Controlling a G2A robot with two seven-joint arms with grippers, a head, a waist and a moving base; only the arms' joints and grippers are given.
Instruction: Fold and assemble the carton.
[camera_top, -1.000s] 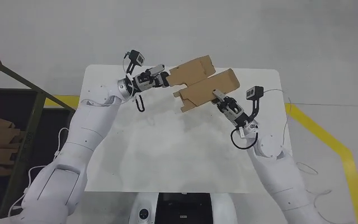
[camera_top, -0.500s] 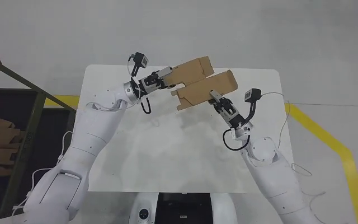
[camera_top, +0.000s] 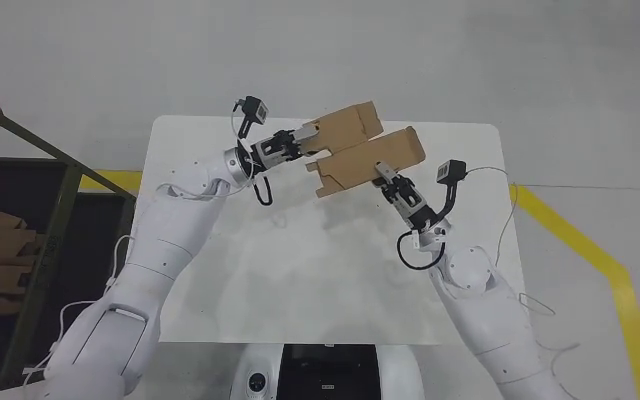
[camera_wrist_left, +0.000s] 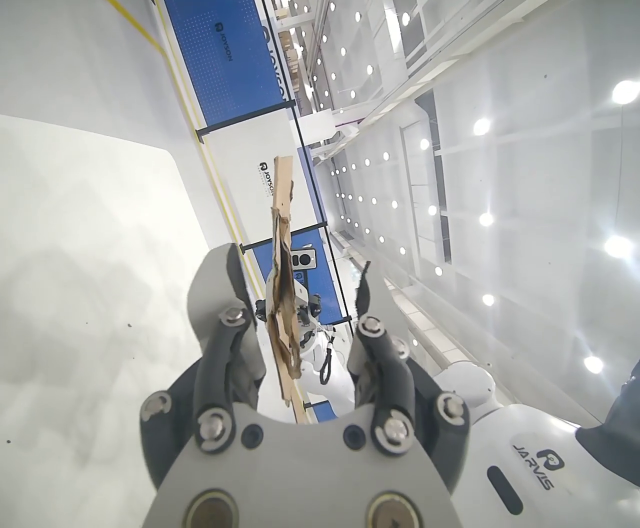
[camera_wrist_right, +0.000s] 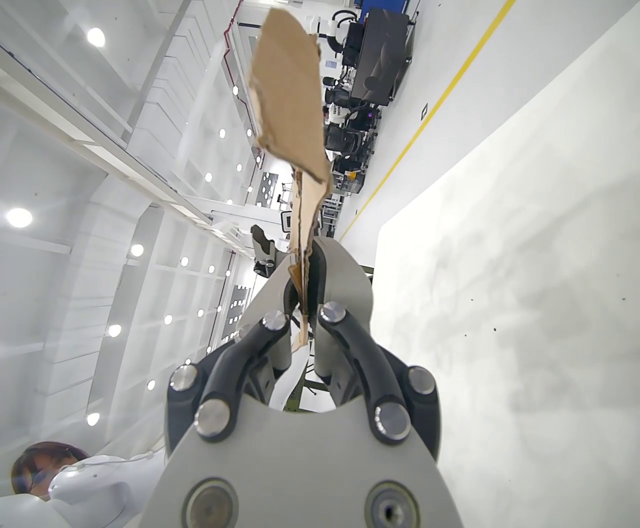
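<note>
A flattened brown carton hangs in the air over the far part of the white table. My right gripper is shut on its near edge; in the right wrist view the fingers pinch the cardboard, which rises edge-on. My left gripper sits at the carton's left end. In the left wrist view its fingers stand wide apart, open, with the thin carton edge between them and touching neither pad.
A dark rack with cardboard pieces stands off the table's left side. A yellow floor line runs past the right side. The near half of the table top is bare.
The carton and my right gripper have shifted slightly left. My left forearm has swung in toward the carton, its gripper staying at the carton's left end.
</note>
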